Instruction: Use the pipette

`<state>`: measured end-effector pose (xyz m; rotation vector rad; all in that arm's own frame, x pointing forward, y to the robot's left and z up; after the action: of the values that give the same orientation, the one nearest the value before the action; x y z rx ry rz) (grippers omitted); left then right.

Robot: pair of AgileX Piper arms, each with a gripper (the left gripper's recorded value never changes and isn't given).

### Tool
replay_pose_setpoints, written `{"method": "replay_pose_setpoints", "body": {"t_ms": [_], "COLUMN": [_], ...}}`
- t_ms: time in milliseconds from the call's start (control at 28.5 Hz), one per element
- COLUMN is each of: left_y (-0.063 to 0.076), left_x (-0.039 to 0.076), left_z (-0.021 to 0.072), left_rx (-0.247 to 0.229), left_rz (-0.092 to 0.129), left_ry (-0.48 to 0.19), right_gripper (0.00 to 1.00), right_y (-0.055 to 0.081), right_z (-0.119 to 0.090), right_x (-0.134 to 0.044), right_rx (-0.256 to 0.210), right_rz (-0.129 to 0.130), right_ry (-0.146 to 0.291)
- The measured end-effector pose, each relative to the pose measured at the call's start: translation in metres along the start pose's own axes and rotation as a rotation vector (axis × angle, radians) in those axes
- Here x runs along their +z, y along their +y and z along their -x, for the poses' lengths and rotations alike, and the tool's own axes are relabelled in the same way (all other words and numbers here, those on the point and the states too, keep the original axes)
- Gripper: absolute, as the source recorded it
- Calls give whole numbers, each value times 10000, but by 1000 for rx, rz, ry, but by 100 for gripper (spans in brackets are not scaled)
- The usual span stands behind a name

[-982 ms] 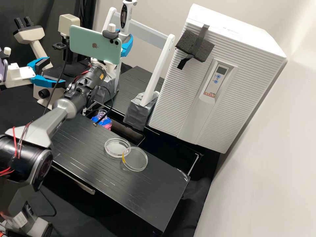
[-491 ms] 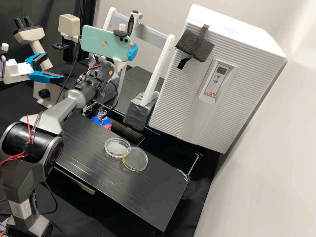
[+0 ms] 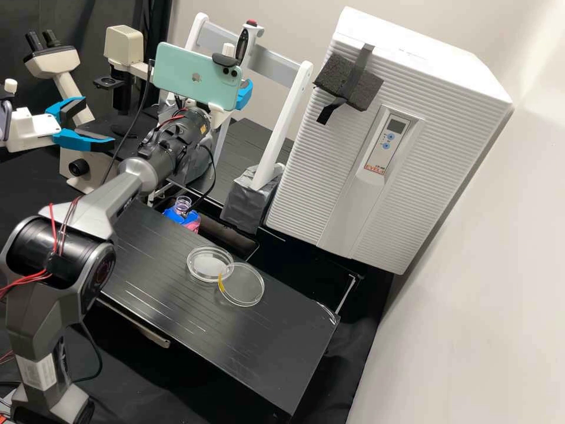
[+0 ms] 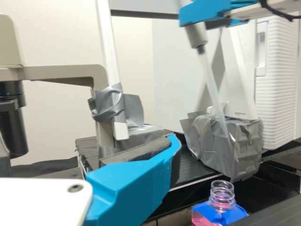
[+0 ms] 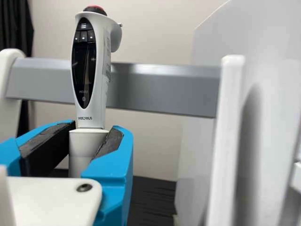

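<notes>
My right gripper (image 3: 236,89) is shut on the white electronic pipette (image 3: 245,39), holding it upright in front of the white stand's grey crossbar (image 5: 160,89). Its blue fingers (image 5: 113,160) clamp the pipette (image 5: 91,70) just below the display. Seen from the left wrist view, the pipette's clear tip (image 4: 214,94) slants down and ends above the open flask of pink liquid (image 4: 220,205). That flask (image 3: 183,213) stands at the black platform's back edge. My left gripper (image 3: 79,125) hangs open at the far left beside the microscope, its finger (image 4: 136,183) holding nothing.
Two clear petri dishes (image 3: 209,262) (image 3: 242,284) lie touching on the black platform (image 3: 247,341), a yellow strip between them. A large white ribbed appliance (image 3: 400,135) stands right. The stand's taped foot (image 3: 250,197) and a microscope (image 3: 59,65) are behind.
My right arm has swung to the right with the pipette, which now sits lower and farther right against the crossbar. The left gripper has shifted slightly.
</notes>
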<state>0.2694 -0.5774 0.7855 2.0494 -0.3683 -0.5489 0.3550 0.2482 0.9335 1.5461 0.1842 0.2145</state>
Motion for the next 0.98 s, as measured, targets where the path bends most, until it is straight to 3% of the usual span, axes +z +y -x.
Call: {"method": "replay_pose_setpoints", "body": {"t_ms": [140,351,456,526,982], "left_y": [1,-2,-2,-2,-2], "left_x": [-4,10,10,10,10], "left_z": [0,-1,-1,-1,-1], "left_rx": [1,0,0,0,0], "left_rz": [1,2,2,2,2], "left_ry": [3,-3,-3,-3,-3], "right_gripper": [0,0,0,0,0], "right_y": [-15,10,11,12,-5], "right_z": [-4,-6,-6,-6,-39], "right_x": [-57,-70,-69,-67,-125], "right_rx": [-38,-27,-27,-26,-29], "right_rz": [-5,-51,-49,-65,-65], "right_ry": [-4,-5,-6,-9,-5]}}
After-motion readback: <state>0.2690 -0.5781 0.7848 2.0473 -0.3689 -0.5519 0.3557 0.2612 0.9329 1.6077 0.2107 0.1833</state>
